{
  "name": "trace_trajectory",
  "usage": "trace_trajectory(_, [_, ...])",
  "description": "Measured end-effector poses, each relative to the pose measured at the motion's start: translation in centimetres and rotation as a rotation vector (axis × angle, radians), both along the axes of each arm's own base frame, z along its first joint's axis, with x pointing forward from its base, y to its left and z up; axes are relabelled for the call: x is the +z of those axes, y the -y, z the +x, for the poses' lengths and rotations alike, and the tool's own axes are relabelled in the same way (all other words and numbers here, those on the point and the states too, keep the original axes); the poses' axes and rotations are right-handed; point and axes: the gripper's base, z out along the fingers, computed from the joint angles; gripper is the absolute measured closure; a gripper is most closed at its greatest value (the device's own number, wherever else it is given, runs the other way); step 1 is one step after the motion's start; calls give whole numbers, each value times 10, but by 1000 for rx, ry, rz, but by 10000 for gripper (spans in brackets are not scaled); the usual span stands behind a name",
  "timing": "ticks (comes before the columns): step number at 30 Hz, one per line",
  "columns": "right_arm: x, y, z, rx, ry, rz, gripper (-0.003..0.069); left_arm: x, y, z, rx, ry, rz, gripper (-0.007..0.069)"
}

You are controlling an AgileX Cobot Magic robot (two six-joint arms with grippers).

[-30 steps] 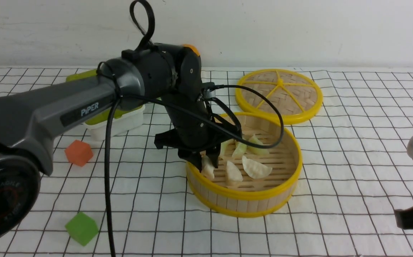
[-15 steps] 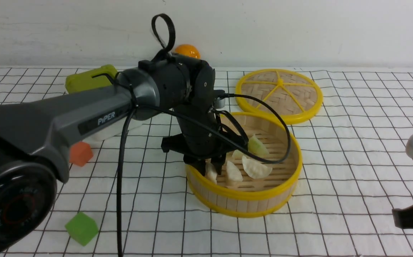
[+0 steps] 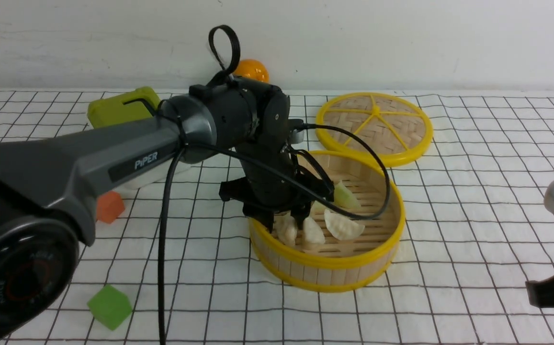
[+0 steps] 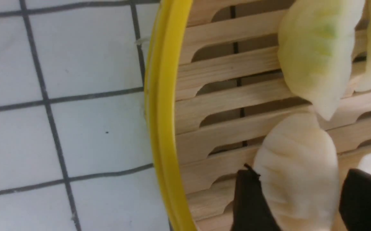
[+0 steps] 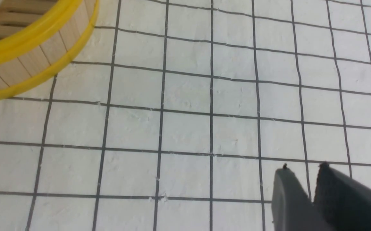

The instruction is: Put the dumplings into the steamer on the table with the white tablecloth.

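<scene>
Your left end effector (image 3: 288,221) hangs just inside the steamer's (image 3: 334,262) near-left rim, a little left of centre frame in the front view. Its jaws stand wide apart, and a cream dumpling (image 4: 297,173) sits between the two black fingers (image 4: 249,202) in the left wrist view. Whether the pads touch it you cannot tell; it looks let go and resting on the slatted floor. It lies directly under the end effector, its long axis running roughly along the gap between the fingers, so the clean way out is straight up.

More dumplings (image 3: 341,225) lie just right of it in the steamer, with a greenish one (image 4: 316,54) close beside it, tip nearly touching. The left arm is far nearer; the right end effector (image 5: 312,184) hovers at the right edge over bare white tablecloth (image 5: 185,128), jaws narrow and holding nothing.

Room is tight: yellow rim on one side, neighbours on the other. No dumplings show on the worktop (image 3: 473,167), so the loading looks close to done.
</scene>
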Motion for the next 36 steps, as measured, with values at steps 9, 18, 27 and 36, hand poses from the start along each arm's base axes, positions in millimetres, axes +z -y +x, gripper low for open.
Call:
trace_trajectory(9, [-3,-11,-19,259,-279,-46,522,161,-44,-52,-103,366,-25,563])
trace_trajectory(18, [26,-35,-47,610,-368,180,579,274,-115,-153,-103,723,-110,637])
trace_trajectory(27, [87,-2,-82,636,278,157,678,215,-171,-242,-135,854,-128,637])
trace_trajectory(36, [114,8,-92,604,591,172,670,121,-219,-321,-169,1090,-185,637])
